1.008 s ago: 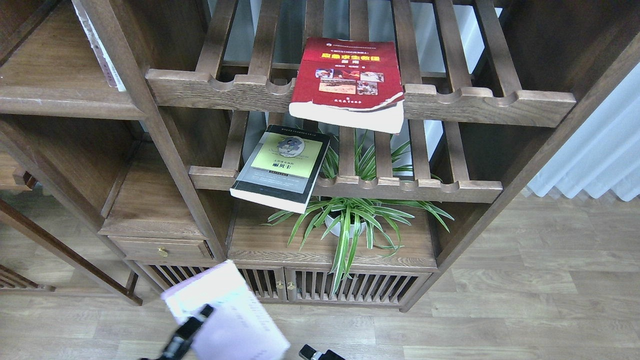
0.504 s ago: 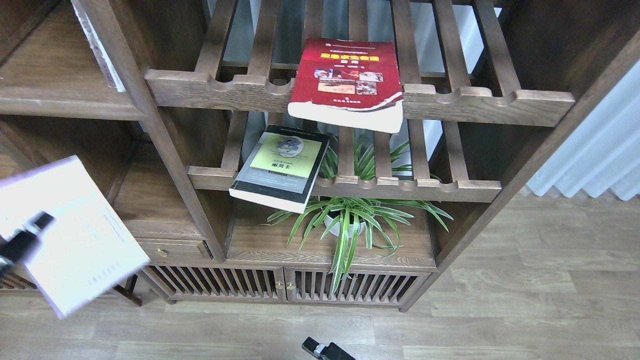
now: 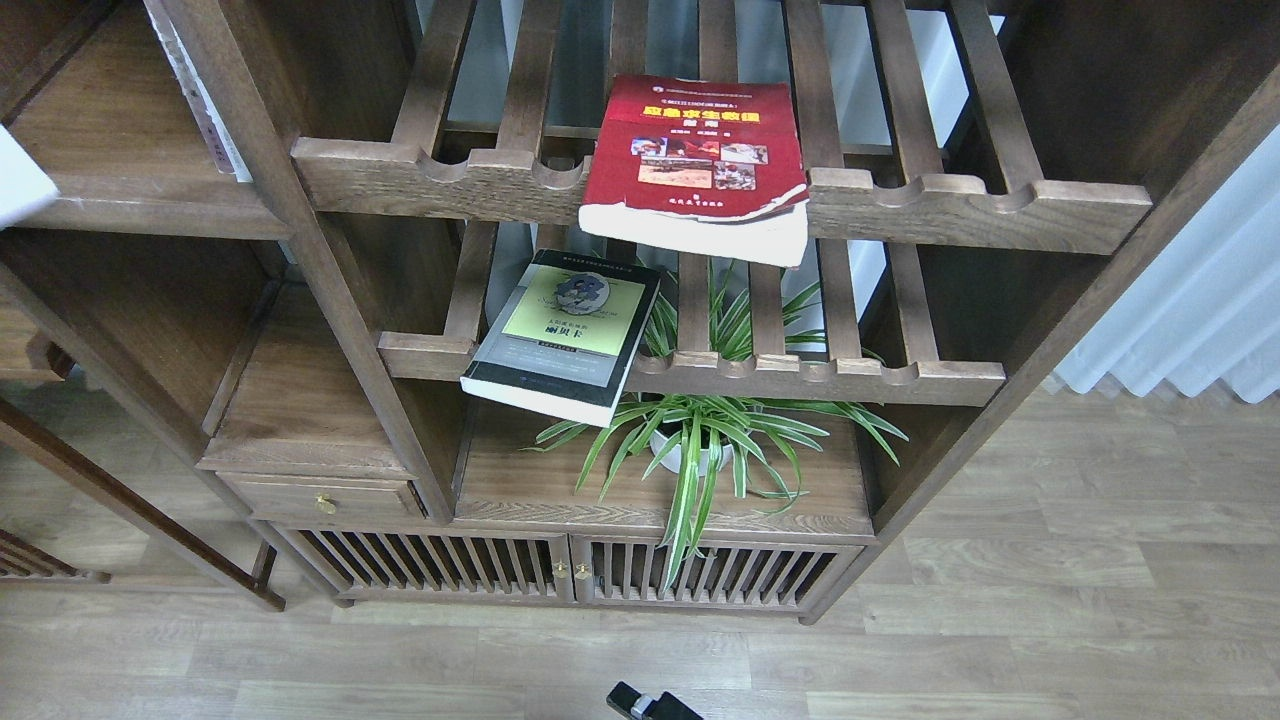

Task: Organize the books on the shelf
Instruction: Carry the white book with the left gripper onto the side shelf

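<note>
The thick red book (image 3: pixel 695 160) lies flat on the upper slatted rack, its lower edge hanging over the front rail. The black-grey book with the yellow-green panel (image 3: pixel 565 335) lies tilted on the lower slatted rack, overhanging its front. Only a white corner of the white-lilac book (image 3: pixel 20 185) shows at the left edge, level with the solid dark shelf board (image 3: pixel 150 205) at the upper left. My left gripper is out of view. A small black part of my right gripper (image 3: pixel 645 705) shows at the bottom edge; its fingers cannot be told apart.
A thin white book spine (image 3: pixel 205 110) stands at the right end of the solid shelf. A spider plant in a white pot (image 3: pixel 700 440) sits on the low board under the racks. A drawer (image 3: pixel 320 495) and slatted cabinet doors (image 3: pixel 570 570) are below. The floor is wood.
The white-lilac book went from bottom centre to the left, then up, and is now almost out of view at the left edge by the solid shelf. The left gripper left the view.
</note>
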You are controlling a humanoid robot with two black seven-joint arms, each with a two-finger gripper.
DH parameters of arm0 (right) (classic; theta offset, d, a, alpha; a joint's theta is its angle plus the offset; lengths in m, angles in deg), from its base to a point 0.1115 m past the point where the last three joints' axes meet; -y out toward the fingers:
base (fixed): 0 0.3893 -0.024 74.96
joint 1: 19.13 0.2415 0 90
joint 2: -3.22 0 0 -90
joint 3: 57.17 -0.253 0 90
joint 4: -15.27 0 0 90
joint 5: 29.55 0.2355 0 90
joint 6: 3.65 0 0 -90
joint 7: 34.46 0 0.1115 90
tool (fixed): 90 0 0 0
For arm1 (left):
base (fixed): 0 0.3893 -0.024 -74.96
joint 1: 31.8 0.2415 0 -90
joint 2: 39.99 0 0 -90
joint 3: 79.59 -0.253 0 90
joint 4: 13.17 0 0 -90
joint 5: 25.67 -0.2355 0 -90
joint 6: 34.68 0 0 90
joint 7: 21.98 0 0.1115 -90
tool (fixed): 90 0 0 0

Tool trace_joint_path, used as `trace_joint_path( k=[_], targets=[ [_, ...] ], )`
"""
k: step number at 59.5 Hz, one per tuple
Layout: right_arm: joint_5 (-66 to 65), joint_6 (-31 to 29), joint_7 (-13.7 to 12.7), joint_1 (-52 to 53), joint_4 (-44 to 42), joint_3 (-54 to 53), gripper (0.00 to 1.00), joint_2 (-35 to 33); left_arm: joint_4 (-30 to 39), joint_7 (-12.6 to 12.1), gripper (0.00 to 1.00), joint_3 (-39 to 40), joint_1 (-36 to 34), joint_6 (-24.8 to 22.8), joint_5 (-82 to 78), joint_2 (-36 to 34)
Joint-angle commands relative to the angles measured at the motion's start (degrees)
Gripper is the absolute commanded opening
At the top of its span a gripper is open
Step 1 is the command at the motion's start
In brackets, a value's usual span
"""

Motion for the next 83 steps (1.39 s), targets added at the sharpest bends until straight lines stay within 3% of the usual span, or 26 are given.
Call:
trace_joint_path(
  k=[1,2,11,21,34,48,58,83],
  targets=[
    [0.0,0.0,0.0,-0.3,0.0,0.0,1.00,0.2,-4.8,-6.8,0.06,-4.8,-16.5,0.0,-8.5,1.4],
    [0.0,0.0,0.0,-0.4,0.0,0.0,1.00,0.2,-6.2,-7.7,0.06,-7.2,-21.1,0.0,-11.2,2.6],
    [0.0,0.0,0.0,-0.5,0.0,0.0,1.00,0.1,-12.1,-9.3,0.06,-13.8,-31.9,0.0,-15.1,4.5],
    [0.0,0.0,0.0,-0.5,0.1,0.0,1.00,0.2,-15.0,-10.1,0.06,-14.2,-42.8,0.0,-27.8,14.5],
    [0.0,0.0,0.0,-0.7,0.2,0.1,1.00,0.1,-18.6,-10.1,0.06,-14.3,-53.4,0.0,-42.1,22.2],
    [0.0,0.0,0.0,-0.7,0.2,0.0,1.00,0.1,-25.5,-9.9,0.06,-16.6,-61.1,0.0,-49.9,29.9],
    [0.0,0.0,0.1,-0.6,0.2,0.0,1.00,0.1,-30.0,-9.5,0.06,-23.1,-66.7,0.0,-51.1,35.0],
    [0.1,0.0,1.7,-0.4,0.2,-0.1,1.00,0.2,-36.6,-7.8,0.08,-24.7,-67.4,0.0,-51.1,41.2]
  ],
)
